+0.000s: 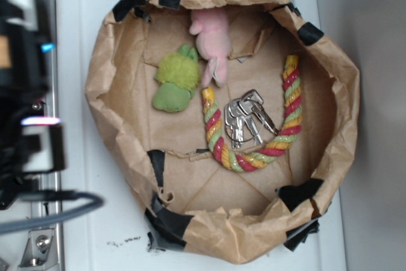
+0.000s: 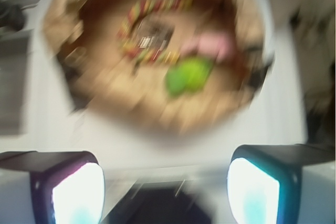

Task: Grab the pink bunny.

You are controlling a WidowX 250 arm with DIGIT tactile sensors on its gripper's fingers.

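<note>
The pink bunny (image 1: 212,42) lies inside the brown paper bag (image 1: 346,93), against its far wall, touching the lime-green plush (image 1: 174,80) on its left. In the blurred wrist view the pink bunny (image 2: 212,44) shows as a pale pink smear above the green plush (image 2: 188,74). My gripper (image 2: 165,192) is open, its two glowing pads (image 2: 79,195) wide apart with nothing between them. It hangs outside the bag over the white surface. In the exterior view the gripper (image 1: 39,118) sits at the left edge, well away from the toys.
A striped rope toy (image 1: 279,138) curves in a U around a bunch of keys (image 1: 247,117) in the bag. Black tape patches (image 1: 168,220) hold the bag's crumpled rim. A grey cable (image 1: 57,211) runs along the lower left.
</note>
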